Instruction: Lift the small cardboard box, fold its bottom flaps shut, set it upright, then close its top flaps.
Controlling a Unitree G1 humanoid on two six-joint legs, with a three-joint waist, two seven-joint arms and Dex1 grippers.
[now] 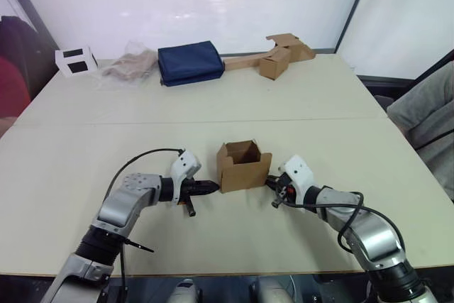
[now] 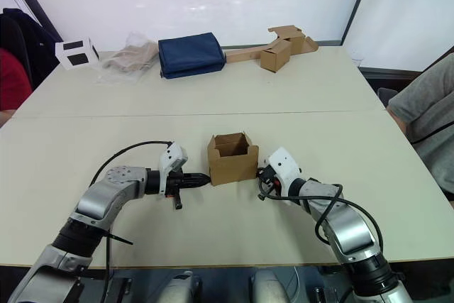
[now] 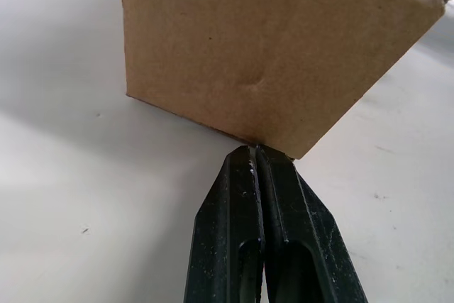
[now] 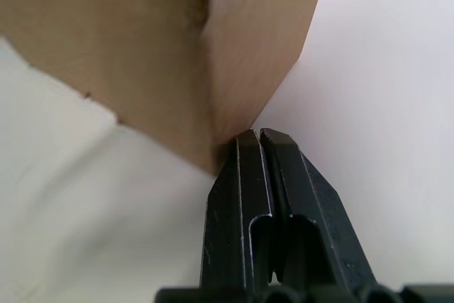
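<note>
Standing upright mid-bench, the box has its top flaps open; left hand and right hand, both pinched closed on nothing, press against its opposite lower corners.

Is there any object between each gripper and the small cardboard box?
No. The left gripper and right gripper sit directly against opposite sides of the small cardboard box, both shut, with bare table around.
</note>
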